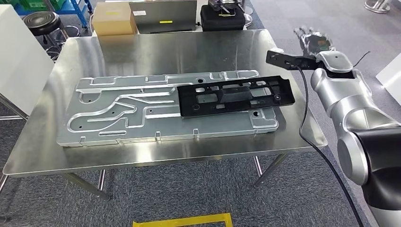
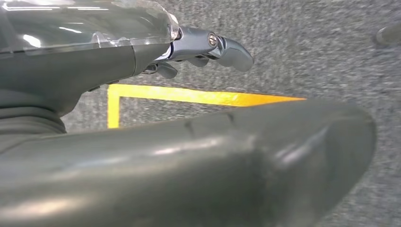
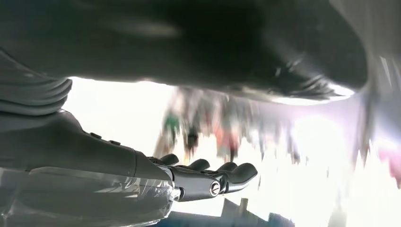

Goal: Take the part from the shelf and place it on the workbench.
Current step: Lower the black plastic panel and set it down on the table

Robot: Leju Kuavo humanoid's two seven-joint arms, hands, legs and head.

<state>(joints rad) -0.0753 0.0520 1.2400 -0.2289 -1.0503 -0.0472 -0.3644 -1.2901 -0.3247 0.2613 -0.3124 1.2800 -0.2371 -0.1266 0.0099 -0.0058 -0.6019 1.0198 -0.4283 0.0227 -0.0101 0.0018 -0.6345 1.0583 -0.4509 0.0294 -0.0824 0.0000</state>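
Note:
A long black plastic part [image 1: 235, 96] lies flat on the right half of a big stamped silver metal panel [image 1: 118, 113], which rests on the steel workbench [image 1: 189, 47]. My right hand [image 1: 313, 41] is raised past the bench's right edge, to the right of and above the part. Its fingers are spread and it holds nothing, and it is blurred. The right wrist view has the same right hand [image 3: 208, 177] stretched out against a bright, smeared background. My left hand [image 2: 208, 47] hangs over grey carpet with nothing in it, its fingers loosely extended.
Behind the bench stand a cardboard box [image 1: 113, 19], a grey metal sheet [image 1: 163, 16] and a black case [image 1: 222, 18]. A black stool [image 1: 41, 22] is at the far left. Yellow floor tape [image 1: 184, 221] marks the carpet in front of the bench, and yellow tape [image 2: 189, 96] lies beneath my left hand.

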